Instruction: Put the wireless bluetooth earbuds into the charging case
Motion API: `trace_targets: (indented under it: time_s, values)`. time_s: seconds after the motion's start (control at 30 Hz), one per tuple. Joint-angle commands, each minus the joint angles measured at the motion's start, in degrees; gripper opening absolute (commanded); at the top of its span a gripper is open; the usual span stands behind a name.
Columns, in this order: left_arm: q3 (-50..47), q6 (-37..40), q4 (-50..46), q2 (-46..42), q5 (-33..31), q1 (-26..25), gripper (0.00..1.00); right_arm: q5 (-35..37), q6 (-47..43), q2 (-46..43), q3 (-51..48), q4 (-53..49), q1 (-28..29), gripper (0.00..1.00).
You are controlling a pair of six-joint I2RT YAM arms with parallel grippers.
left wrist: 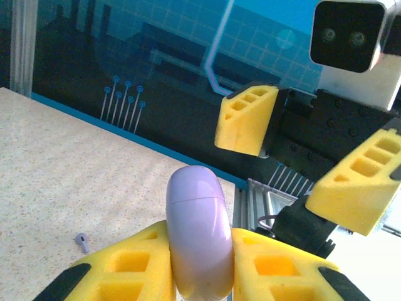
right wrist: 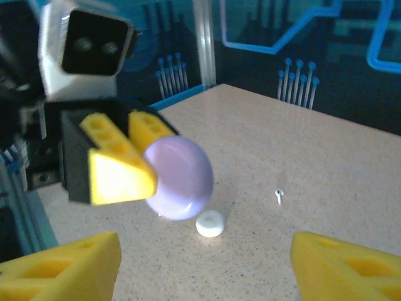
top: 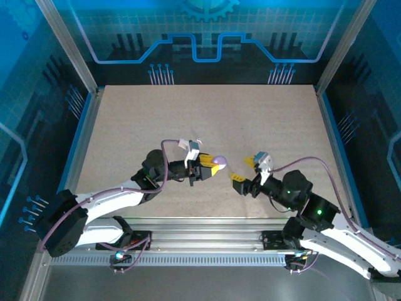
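A lavender pebble-shaped charging case [left wrist: 196, 232] with a lid seam, closed, stands on edge between the fingers of my left gripper [top: 212, 168], held above the table. In the right wrist view the same case [right wrist: 182, 177] hangs just above a small round white puck [right wrist: 210, 224] lying on the table. One tiny white earbud [right wrist: 279, 196] lies on the table beyond the puck, and the left wrist view has it as an earbud [left wrist: 82, 241] left of the fingers. My right gripper [top: 244, 170] faces the case from the right, open and holding nothing.
The speckled tabletop [top: 207, 119] stretches free behind both grippers. The metal rail [top: 207, 229] along the near edge lies close below the arms. Blue enclosure walls ring the table.
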Motion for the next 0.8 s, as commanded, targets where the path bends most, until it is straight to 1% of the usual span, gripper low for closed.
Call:
trace_targets:
  time_s: [0.0,0.07,0.2,0.3,0.43,0.57,0.63,0.77]
  values:
    - [1.58,1.52,3.03,-0.63,4.11,-0.12,0.25,-11.34,-15.41,-2.63,-0.74,2.76,-3.39,0.69]
    - [1.66,1.50,4.07,-0.41,5.58,-0.05,0.24,-16.76,-15.73,-2.31,0.16,1.42,-7.11,0.69]
    - [2.15,1.64,4.30,-0.65,8.16,-0.11,0.24,-32.32,-13.71,2.52,3.39,-1.50,-16.02,0.69]
    - [1.93,2.56,4.49,-1.46,8.50,-0.11,0.24,-40.42,-13.57,7.06,6.05,-2.38,-19.84,0.67]
    - [1.93,3.91,4.29,-1.88,9.47,-0.10,0.24,-47.33,-13.28,11.63,8.95,-2.44,-21.98,0.67]
    - [1.50,5.41,4.35,-2.47,9.80,-0.10,0.24,-52.85,-10.61,16.91,11.94,-2.03,-22.11,0.61]
    - [1.24,5.76,4.44,-2.77,9.83,-0.11,0.24,-54.66,-9.57,18.79,12.75,-1.17,-22.11,0.60]
    - [1.14,6.30,4.81,-3.21,10.28,-0.08,0.24,-57.54,-10.34,21.42,14.75,-1.98,-22.09,0.59]
